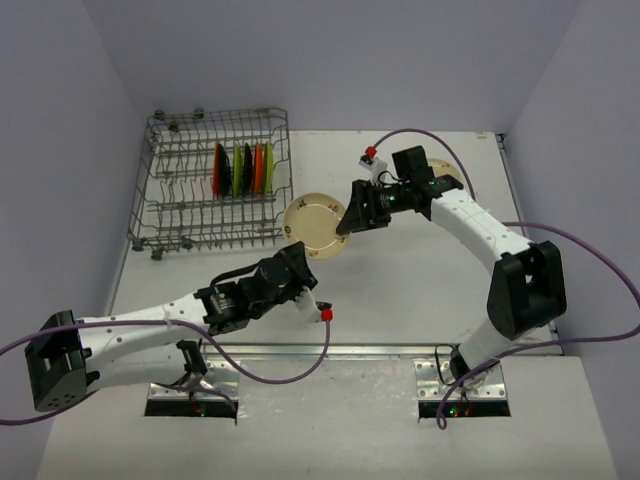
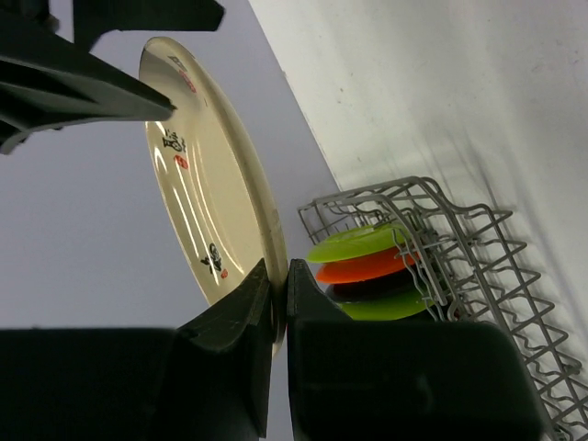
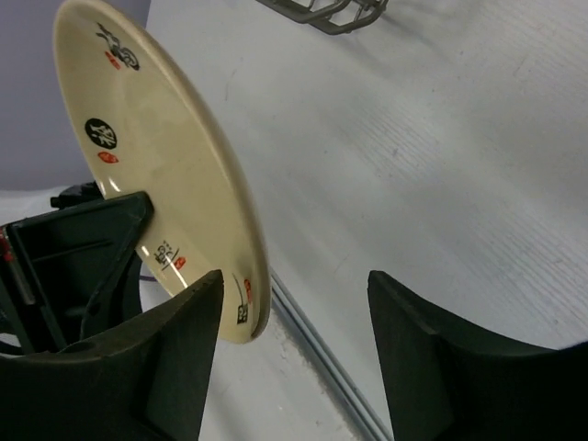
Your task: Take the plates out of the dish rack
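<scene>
A cream plate [image 1: 315,222] with small printed marks is held in the air to the right of the dish rack [image 1: 170,215]. My left gripper [image 1: 300,258] is shut on its lower rim; in the left wrist view the fingers [image 2: 248,308] pinch the plate [image 2: 207,193]. My right gripper [image 1: 347,222] is open at the plate's right edge. In the right wrist view the plate's rim [image 3: 156,156] sits between the spread jaws [image 3: 294,280], close to the left finger. Several orange, lime green and black plates [image 1: 242,168] stand upright in the rack, and they also show in the left wrist view [image 2: 367,266].
A second cream plate [image 1: 452,184] lies on the table at the back right, partly hidden under the right arm. The rack [image 2: 496,266] stands at the table's back left corner by the wall. Purple cables trail from both arms.
</scene>
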Motion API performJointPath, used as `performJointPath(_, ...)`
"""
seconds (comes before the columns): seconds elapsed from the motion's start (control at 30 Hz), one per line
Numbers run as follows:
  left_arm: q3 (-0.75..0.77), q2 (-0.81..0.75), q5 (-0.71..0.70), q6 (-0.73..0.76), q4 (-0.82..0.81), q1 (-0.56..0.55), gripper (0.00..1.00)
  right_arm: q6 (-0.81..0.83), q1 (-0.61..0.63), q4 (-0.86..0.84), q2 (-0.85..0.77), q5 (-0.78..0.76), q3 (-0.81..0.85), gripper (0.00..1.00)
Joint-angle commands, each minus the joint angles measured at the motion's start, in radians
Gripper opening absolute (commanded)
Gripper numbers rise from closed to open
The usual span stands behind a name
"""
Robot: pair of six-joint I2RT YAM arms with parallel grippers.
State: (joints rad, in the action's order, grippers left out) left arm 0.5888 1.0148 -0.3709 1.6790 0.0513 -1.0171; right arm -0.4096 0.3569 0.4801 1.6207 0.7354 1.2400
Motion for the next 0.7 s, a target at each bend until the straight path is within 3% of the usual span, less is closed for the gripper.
performJointPath(0.0,0.032,0.005,-0.017,0.02,-0.104,-0.018,0.0,0.024,0.028,-0.026,0.021,0.013,0.022,0.4)
performJointPath(0.1,0.031,0.009,-0.024,0.014,-0.114,-0.021,0.0,0.023,0.028,-0.033,0.011,0.014,0.015,0.06)
performJointPath(0.13,0.029,0.01,-0.029,0.009,-0.124,-0.021,0.03,0.022,0.028,-0.03,0.009,0.008,0.017,0.0)
performJointPath(0.17,0.026,0.013,-0.033,-0.004,-0.146,-0.021,0.18,0.019,0.024,-0.029,0.005,0.008,0.015,0.0)
performJointPath(0.2,0.024,0.015,-0.041,-0.014,-0.155,-0.021,0.22,0.018,0.018,-0.029,0.0,0.012,0.015,0.0)
performJointPath(0.23,0.02,0.018,-0.059,-0.024,-0.166,-0.021,0.53,0.011,-0.001,-0.029,-0.005,0.018,0.013,0.0)
performJointPath(0.3,0.01,0.022,-0.089,-0.053,-0.229,-0.014,0.96,-0.015,-0.061,-0.031,-0.014,0.038,0.008,0.0)
performJointPath(0.4,0.033,0.032,-0.107,-0.119,-0.245,0.014,1.0,-0.058,-0.179,-0.033,-0.001,0.085,0.007,0.0)
performJointPath(0.5,0.28,0.108,-0.138,-0.389,-0.124,0.108,1.0,-0.098,-0.42,-0.029,0.051,0.091,0.023,0.0)
performJointPath(0.53,0.349,0.166,-0.135,-0.558,-0.012,0.139,1.0,-0.1,-0.455,-0.032,0.062,0.07,0.035,0.0)
performJointPath(0.67,0.719,0.331,-0.095,-1.0,0.247,0.311,1.0,-0.082,-0.595,-0.031,0.133,-0.032,0.114,0.0)
